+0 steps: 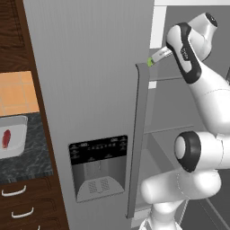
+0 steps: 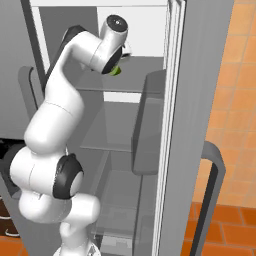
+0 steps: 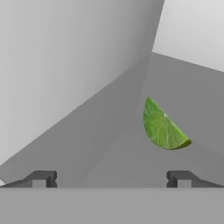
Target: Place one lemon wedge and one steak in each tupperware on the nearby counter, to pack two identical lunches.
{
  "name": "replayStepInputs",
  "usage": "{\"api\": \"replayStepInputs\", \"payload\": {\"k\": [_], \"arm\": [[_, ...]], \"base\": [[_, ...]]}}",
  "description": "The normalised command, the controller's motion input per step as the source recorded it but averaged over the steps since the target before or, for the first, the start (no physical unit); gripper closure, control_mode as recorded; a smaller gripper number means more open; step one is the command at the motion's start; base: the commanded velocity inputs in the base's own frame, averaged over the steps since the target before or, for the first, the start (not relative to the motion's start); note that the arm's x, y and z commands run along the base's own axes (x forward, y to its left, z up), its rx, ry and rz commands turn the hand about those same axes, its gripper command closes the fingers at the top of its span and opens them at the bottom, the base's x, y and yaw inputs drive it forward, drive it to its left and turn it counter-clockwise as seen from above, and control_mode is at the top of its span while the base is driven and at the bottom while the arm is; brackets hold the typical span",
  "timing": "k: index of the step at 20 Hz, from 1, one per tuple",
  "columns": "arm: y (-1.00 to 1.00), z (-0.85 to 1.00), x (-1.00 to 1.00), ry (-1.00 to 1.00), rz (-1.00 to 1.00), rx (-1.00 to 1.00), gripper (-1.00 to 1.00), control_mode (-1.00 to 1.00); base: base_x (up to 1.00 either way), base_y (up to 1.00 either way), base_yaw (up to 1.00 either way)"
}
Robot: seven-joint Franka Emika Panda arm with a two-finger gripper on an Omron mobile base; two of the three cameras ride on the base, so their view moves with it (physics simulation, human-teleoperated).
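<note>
Green lemon wedge (image 3: 162,127) lies on the grey shelf just beyond the jaws, spread wide, holding nothing.

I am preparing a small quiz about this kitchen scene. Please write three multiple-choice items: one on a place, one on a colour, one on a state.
1. Where does the lemon wedge lie?
A. on a grey surface inside the fridge
B. in the tupperware
C. on the floor

2. What colour is the piece in the tupperware on the counter?
A. yellow
B. red
C. blue

3. How is the gripper?
A. shut on the wedge
B. shut, empty
C. open

Key: 1 A, the hand view shows the wedge on a grey surface in a corner; 2 B, a red steak lies in it; 3 C, the fingertips stand wide apart short of the wedge.
</note>
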Motion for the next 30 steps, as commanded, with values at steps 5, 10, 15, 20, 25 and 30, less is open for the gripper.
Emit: {"api": "replayStepInputs", "payload": {"k": [5, 10, 15, 20, 25, 30], "arm": [[0.00, -0.28, 0.46, 0.00, 0.04, 0.00, -1.00, -1.00], [0.00, -0.04, 0.51, 0.00, 0.00, 0.00, -1.00, -1.00], [-0.01, -0.03, 0.48, 0.00, 0.00, 0.00, -1.00, -1.00], [-0.05, -0.01, 0.56, 0.00, 0.00, 0.00, -1.00, -1.00], [-0.05, -0.04, 0.26, 0.00, 0.00, 0.00, -1.00, -1.00], [0.01, -0.13, -0.03, 0.00, 0.00, -0.01, -1.00, -1.00]], "base": [[0.00, 0.00, 0.00], [0.00, 0.00, 0.00], [0.00, 0.00, 0.00], [0.00, 0.00, 0.00], [0.00, 0.00, 0.00], [0.00, 0.00, 0.00]]}}
